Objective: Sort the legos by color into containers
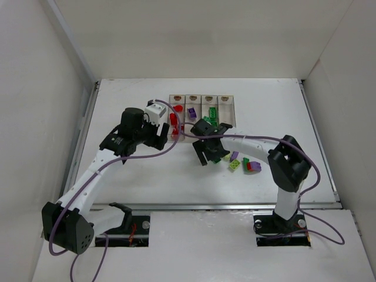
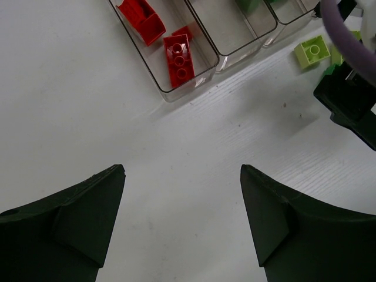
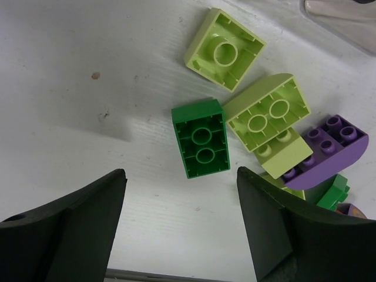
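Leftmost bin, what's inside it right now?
Only red bricks show in the leftmost bin: three in the left wrist view. Its far end runs out of that view, so the full count is unclear.

containers (image 1: 202, 95): four joined clear bins
red legos (image 1: 174, 122): leftmost container
purple lego (image 1: 191, 111): second container
loose legos (image 1: 241, 163): green, yellow-green, purple pile near containers' right end

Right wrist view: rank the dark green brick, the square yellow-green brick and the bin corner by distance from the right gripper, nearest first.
1. dark green brick: studs down, just ahead of the right gripper, between its open fingers.
2. square yellow-green brick: farther ahead, slightly right.
3. bin corner: far top right, at the edge of view.
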Available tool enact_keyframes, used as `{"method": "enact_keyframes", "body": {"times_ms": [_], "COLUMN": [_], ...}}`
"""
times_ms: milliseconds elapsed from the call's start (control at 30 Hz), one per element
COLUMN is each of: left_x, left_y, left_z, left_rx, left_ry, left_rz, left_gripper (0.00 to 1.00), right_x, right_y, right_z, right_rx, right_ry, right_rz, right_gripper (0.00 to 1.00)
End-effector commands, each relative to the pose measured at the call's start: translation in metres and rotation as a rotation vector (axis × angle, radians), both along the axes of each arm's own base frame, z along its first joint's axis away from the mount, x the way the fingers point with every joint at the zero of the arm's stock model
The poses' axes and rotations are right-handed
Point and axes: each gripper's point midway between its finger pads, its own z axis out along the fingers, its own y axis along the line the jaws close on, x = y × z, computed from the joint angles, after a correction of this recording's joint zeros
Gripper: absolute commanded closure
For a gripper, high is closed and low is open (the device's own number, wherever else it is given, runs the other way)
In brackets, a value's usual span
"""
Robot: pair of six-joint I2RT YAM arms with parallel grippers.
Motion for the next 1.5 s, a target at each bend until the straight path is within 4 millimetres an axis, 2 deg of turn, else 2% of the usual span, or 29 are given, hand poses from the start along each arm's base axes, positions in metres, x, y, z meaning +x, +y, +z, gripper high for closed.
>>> {"method": "enact_keyframes", "body": {"times_ms": [0, 167, 367, 467, 533, 567, 700, 767, 800, 833, 867, 933, 967, 1000, 1033, 1067, 1100, 1133, 1167, 1200, 1233, 1267, 1333, 1367, 1433, 1467], "left_x": [0.004, 0.006, 0.007, 0.008, 0.008, 0.007, 0.009, 0.009, 0.009, 0.009, 0.009, 0.009, 0.009, 0.009, 0.010, 0.010, 0.011, 0.011, 0.013, 0.013, 0.013, 0.013, 0.016, 0.017, 0.019, 0.019], "left_y": [0.000, -0.001, -0.003, -0.003, -0.004, -0.005, -0.006, -0.006, -0.006, -0.006, -0.006, -0.006, -0.006, -0.006, -0.004, -0.004, -0.002, -0.002, -0.001, -0.001, -0.001, 0.001, 0.001, 0.003, 0.007, 0.007], "left_z": [0.009, 0.003, 0.005, 0.002, -0.001, -0.001, 0.000, 0.000, 0.000, 0.000, 0.000, 0.000, 0.000, 0.000, 0.000, 0.000, 0.000, 0.000, -0.003, -0.003, -0.003, -0.004, -0.003, -0.003, -0.003, -0.003], "left_rx": [-0.021, -0.015, -0.020, -0.016, -0.013, -0.018, -0.018, -0.018, -0.018, -0.018, -0.018, -0.018, -0.018, -0.018, -0.012, -0.012, -0.006, -0.006, 0.002, 0.002, 0.009, 0.014, 0.019, 0.026, 0.045, 0.045], "left_ry": [-0.043, -0.026, -0.024, -0.015, -0.007, -0.005, -0.005, -0.005, -0.005, -0.005, -0.005, -0.005, -0.005, -0.005, -0.007, -0.007, -0.009, -0.009, -0.003, -0.003, -0.007, -0.009, -0.011, -0.013, -0.022, -0.022], "left_rz": [0.005, 0.005, -0.003, -0.003, -0.003, -0.010, -0.010, -0.010, -0.010, -0.010, -0.010, -0.010, -0.010, -0.010, -0.002, -0.002, 0.007, 0.007, 0.014, 0.014, 0.009, 0.016, 0.024, 0.033, 0.046, 0.046], "left_gripper": [0.24, 0.24, 0.24, 0.24, 0.24, 0.24, 0.24, 0.24, 0.24, 0.24, 0.24, 0.24, 0.24, 0.24, 0.24, 0.24, 0.24, 0.24, 0.24, 0.24, 0.24, 0.24, 0.24, 0.24, 0.24, 0.24], "right_x": [0.002, 0.011, 0.022, 0.023, 0.021, 0.022, 0.013, 0.012, 0.010, 0.010, 0.006, 0.005, 0.012, 0.017, 0.022, 0.033, 0.049, 0.069, 0.082, 0.102, 0.121, 0.137, 0.165, 0.180, 0.195, 0.202], "right_y": [-0.001, 0.006, 0.001, 0.004, 0.008, 0.010, 0.014, 0.016, 0.023, 0.023, 0.028, 0.037, 0.047, 0.046, 0.053, 0.051, 0.042, 0.045, 0.043, 0.030, 0.031, 0.027, 0.008, 0.009, 0.004, 0.006], "right_z": [-0.012, -0.012, -0.013, -0.013, -0.016, -0.019, -0.024, -0.019, -0.003, -0.003, 0.004, 0.036, 0.065, 0.069, 0.093, 0.107, 0.116, 0.137, 0.141, 0.142, 0.157, 0.133, 0.123, 0.115, 0.110, 0.115], "right_rx": [-0.023, -0.029, -0.077, -0.066, -0.044, -0.045, -0.016, 0.005, 0.062, 0.063, 0.100, 0.186, 0.259, 0.268, 0.329, 0.353, 0.350, 0.392, 0.407, 0.403, 0.426, 0.373, 0.306, 0.280, 0.261, 0.266], "right_ry": [0.027, 0.020, 0.003, 0.003, 0.015, 0.016, 0.060, 0.055, 0.046, 0.046, 0.056, 0.015, -0.054, -0.065, -0.120, -0.159, -0.202, -0.266, -0.284, -0.301, -0.338, -0.306, -0.311, -0.298, -0.300, -0.320], "right_rz": [-0.011, 0.024, 0.032, 0.054, 0.070, 0.070, 0.094, 0.098, 0.110, 0.110, 0.133, 0.151, 0.163, 0.155, 0.139, 0.107, 0.048, 0.012, -0.016, -0.078, -0.096, -0.129, -0.211, -0.228, -0.253, -0.257], "right_gripper": [0.18, 0.18, 0.20, 0.26, 0.34, 0.41, 0.54, 0.61, 0.79, 0.80, 0.86, 0.90, 0.92, 0.92, 0.92, 0.92, 0.90, 0.90, 0.90, 0.90, 0.90, 0.90, 0.90, 0.90, 0.90, 0.90]}}
